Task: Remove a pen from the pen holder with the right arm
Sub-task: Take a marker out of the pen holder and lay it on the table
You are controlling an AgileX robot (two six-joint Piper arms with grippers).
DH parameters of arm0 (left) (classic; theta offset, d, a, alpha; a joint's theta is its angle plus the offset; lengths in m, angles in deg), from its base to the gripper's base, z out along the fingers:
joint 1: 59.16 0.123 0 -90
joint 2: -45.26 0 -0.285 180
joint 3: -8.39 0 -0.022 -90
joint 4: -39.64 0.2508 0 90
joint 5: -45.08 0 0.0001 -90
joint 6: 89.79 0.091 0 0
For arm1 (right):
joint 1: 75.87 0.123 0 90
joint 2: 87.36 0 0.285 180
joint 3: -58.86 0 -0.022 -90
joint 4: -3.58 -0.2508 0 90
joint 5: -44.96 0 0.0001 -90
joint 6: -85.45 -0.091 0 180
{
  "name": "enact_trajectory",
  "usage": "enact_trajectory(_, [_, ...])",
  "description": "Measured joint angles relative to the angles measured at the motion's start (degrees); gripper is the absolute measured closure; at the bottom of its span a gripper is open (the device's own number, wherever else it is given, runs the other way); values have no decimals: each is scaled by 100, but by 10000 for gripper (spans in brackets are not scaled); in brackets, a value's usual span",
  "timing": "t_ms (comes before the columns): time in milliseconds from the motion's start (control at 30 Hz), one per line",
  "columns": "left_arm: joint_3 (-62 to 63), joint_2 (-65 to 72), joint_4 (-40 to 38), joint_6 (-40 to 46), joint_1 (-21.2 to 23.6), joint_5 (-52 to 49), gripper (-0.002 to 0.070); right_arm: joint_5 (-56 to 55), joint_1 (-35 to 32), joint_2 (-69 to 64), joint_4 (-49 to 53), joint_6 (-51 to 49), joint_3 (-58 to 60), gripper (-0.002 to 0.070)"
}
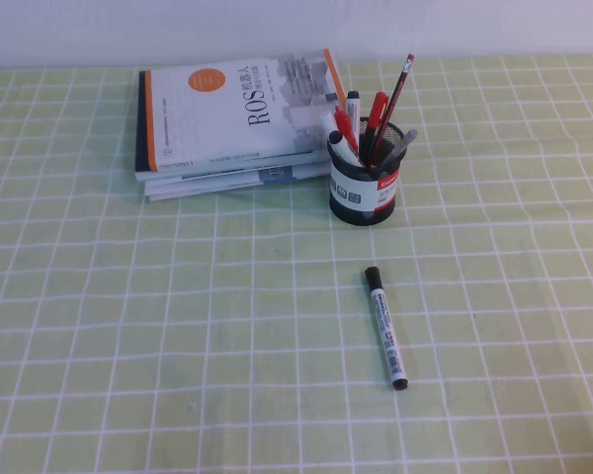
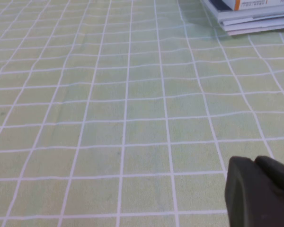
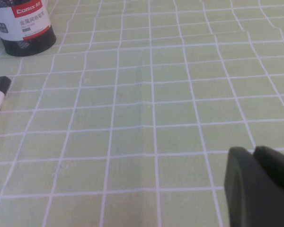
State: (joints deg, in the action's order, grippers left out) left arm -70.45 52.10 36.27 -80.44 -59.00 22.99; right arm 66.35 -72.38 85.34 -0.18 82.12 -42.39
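A soft green tablecloth [image 1: 178, 326], ruled into squares by thin white lines and faintly rippled in places, covers the whole table. In the upper left of the high view lies a flat stack of books [image 1: 237, 118], the top one a glossy white paperback with an orange spine edge, an orange disc and "ROS" in dark print, and thinner volumes fan out below it. The left gripper [image 2: 254, 163], blocky and matte black, hangs low over bare cloth with a corner of that stack ahead of it; its two fingers are pressed together on nothing. The right gripper [image 3: 253, 153], the same dull dark shape, sits low over the cloth with the holder and the loose marker off to one side. Its fingers are closed tight and empty. Just right of the books, at upper centre, stands the pen holder [image 1: 364, 193], an upright cylinder of black wire mesh with a red and white paper label. A marker [image 1: 385, 326] lies flat on the cloth at lower centre, in front of the holder and apart from it, a white barrel with a black cap pointing at the holder. Inside the holder lean several pens [image 1: 376, 114], some red-capped, and a slim red pencil [image 1: 403, 79] rises tallest.
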Motion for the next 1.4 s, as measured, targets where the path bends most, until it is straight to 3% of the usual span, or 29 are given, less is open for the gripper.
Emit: enact_trajectory(1400, [0,0,0,0,0,0,680,0,0,0,-121,0,0,689])
